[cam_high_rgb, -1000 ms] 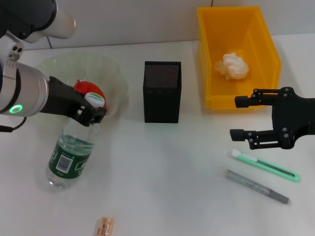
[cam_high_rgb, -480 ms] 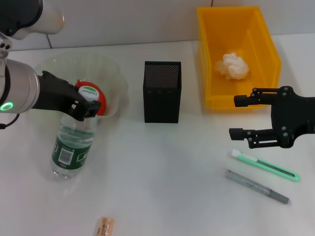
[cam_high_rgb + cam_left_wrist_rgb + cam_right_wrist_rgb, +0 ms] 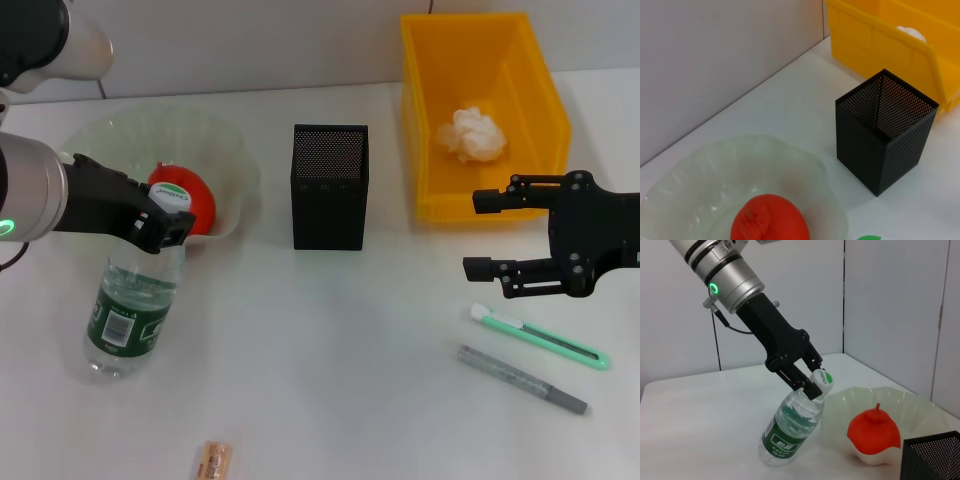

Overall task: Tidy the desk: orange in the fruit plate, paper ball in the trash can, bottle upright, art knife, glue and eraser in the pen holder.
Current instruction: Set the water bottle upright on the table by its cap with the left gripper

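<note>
My left gripper [image 3: 165, 225] is shut on the neck of the clear bottle [image 3: 125, 320]. The bottle leans with its base on the table and its green-and-white cap [image 3: 172, 198] toward the fruit plate [image 3: 230, 150]. The right wrist view shows the same hold: left gripper [image 3: 807, 382], bottle [image 3: 790, 430]. The orange [image 3: 203, 205] lies in the plate. The paper ball [image 3: 472, 135] sits in the yellow trash can [image 3: 540, 100]. My right gripper [image 3: 477, 237] is open, hovering above the green art knife [image 3: 540, 337] and grey glue [image 3: 522, 380]. The tan eraser [image 3: 213, 460] lies at the front edge. The black pen holder [image 3: 330, 185] stands mid-table.
The left wrist view looks over the orange [image 3: 769, 225], the plate rim [image 3: 790, 155], the pen holder [image 3: 882, 135] and the trash can [image 3: 880, 30] against the back wall. White tabletop stretches between the bottle and the knife.
The left gripper has moved left with the bottle's neck, and the bottle's base has slid left with it. The right gripper has barely shifted.
</note>
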Motion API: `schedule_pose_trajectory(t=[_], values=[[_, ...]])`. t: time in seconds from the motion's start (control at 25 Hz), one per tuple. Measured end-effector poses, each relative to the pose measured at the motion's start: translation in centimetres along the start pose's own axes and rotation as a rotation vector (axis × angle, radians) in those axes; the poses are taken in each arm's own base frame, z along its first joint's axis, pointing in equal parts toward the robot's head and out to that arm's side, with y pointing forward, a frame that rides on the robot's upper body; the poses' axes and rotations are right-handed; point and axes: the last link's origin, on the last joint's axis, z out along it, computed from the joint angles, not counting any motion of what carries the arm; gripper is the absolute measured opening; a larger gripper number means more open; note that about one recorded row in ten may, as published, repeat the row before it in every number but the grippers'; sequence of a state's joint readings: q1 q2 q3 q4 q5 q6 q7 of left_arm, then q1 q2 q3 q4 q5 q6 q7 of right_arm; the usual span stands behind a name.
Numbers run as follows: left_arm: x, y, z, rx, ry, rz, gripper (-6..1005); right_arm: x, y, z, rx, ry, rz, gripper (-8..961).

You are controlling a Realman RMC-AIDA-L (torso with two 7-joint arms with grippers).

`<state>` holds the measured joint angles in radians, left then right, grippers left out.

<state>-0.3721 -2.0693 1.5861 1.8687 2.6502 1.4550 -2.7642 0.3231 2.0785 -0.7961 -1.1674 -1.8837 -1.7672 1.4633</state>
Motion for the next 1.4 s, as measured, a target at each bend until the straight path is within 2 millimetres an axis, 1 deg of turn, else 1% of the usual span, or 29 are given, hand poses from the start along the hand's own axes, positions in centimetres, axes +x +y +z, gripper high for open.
schedule_pose_trajectory(t=[0.92, 1.4], values=[[0.50, 0.29, -0.68, 0.002, 0.032, 0.011, 439, -0.11, -0.08, 0.07, 0.000, -0.001, -0.003, 758], [0.05, 0.28, -0.93, -0.015, 0.043, -0.005, 439, -0.18, -0.07, -0.04, 0.003, 0.002, -0.009, 758]])
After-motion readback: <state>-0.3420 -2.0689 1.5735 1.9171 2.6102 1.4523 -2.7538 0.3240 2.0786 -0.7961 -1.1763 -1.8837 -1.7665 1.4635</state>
